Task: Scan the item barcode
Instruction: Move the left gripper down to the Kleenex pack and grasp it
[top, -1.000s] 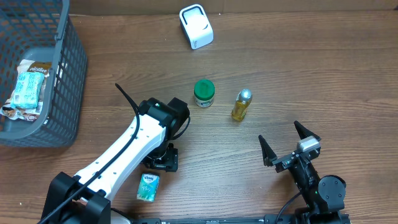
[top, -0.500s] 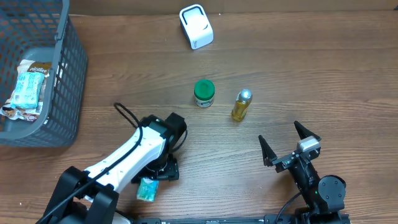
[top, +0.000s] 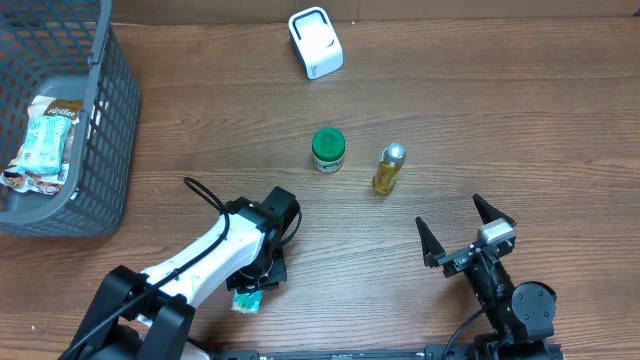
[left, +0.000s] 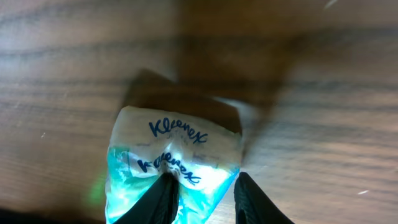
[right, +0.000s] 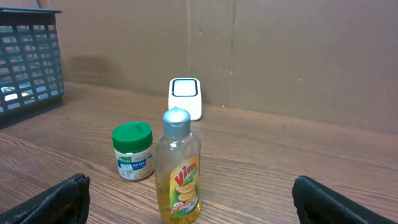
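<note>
"Pinching what, that left claw (left: 202, 185)?"
"The tissue pack (left: 177, 146), near-left on the surface (top: 500, 120). It looks soft and light, likely to crumple, so a gentle hold across its middle suits."
"And the right claw (top: 447, 210)?"
"Spread wide, empty, near right."

On my desk (top: 520, 120), a green-lidded jar (top: 328, 150) stands upright near the centre. A yellow bottle (top: 389, 168) with a silver cap stands just beside it at 3 o'clock, not touching. Far out toward 9 to 10 o'clock I see a dark basket (top: 115, 120) holding a pale wrapped packet (top: 48, 138). A cardboard wall (right: 280, 56) backs the desk at 12 o'clock.
</note>
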